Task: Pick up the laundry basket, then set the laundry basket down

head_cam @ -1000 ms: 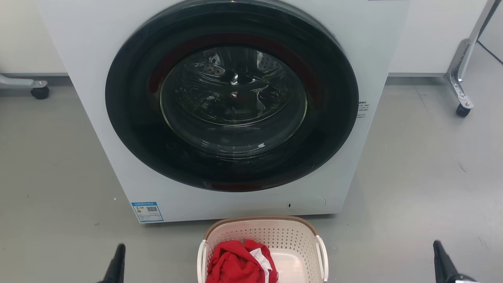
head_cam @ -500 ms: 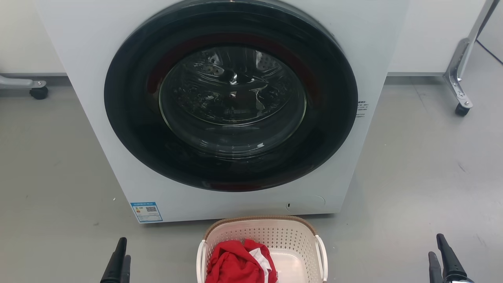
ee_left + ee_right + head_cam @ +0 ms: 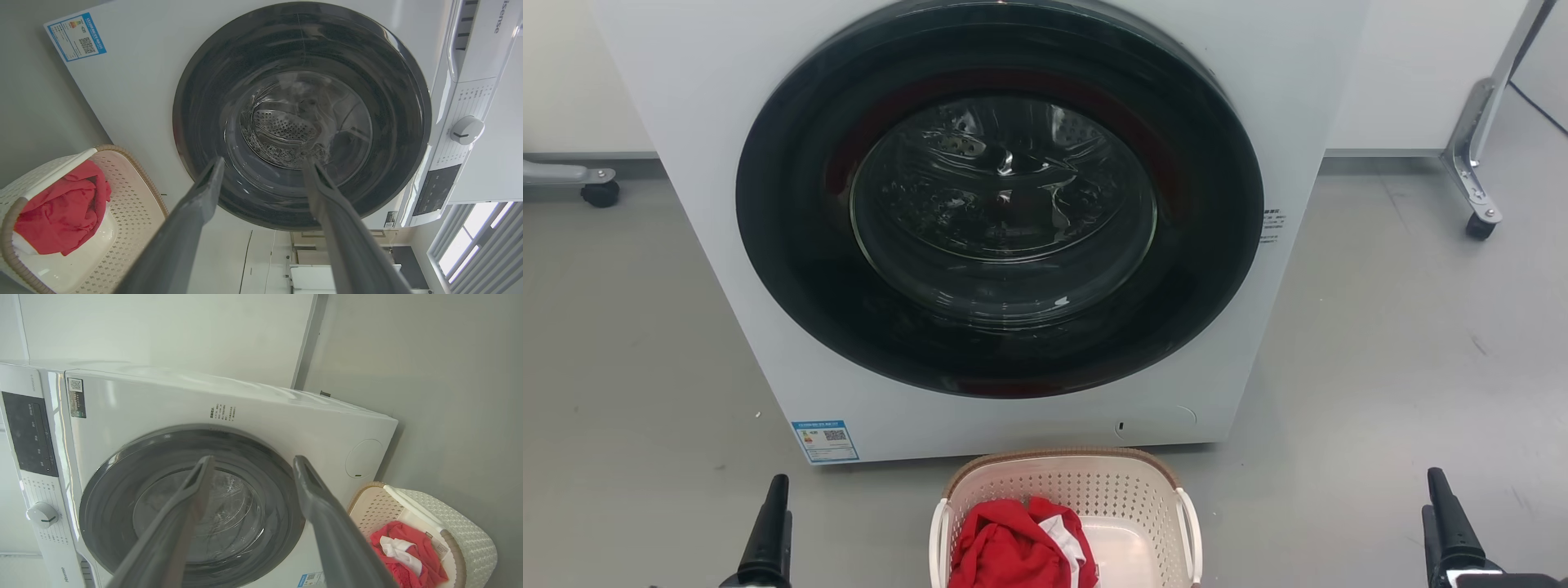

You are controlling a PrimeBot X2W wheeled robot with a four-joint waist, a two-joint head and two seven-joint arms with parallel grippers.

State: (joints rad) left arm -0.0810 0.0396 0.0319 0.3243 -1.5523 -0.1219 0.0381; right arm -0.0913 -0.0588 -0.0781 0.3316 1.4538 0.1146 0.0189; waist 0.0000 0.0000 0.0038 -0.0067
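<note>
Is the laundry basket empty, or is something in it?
Not empty: the laundry basket holds crumpled red clothing; part of its bottom is bare.

The laundry basket (image 3: 1066, 490) is seen standing upright on the grey floor (image 3: 645, 367), just in front of the white washing machine (image 3: 727, 245) and below its round door. It is made of cream-white perforated plastic, rounded-rectangular in outline, and is edged with a brown woven-look rim (image 3: 1062, 452). A white handle (image 3: 1191, 523) is fitted along each of its two sides. A crumpled red garment (image 3: 1005, 547) with a white piece in it is held in the left part, and the smooth bottom is left bare on the right. The near end is cut off by the lower edge of the head view.
</note>
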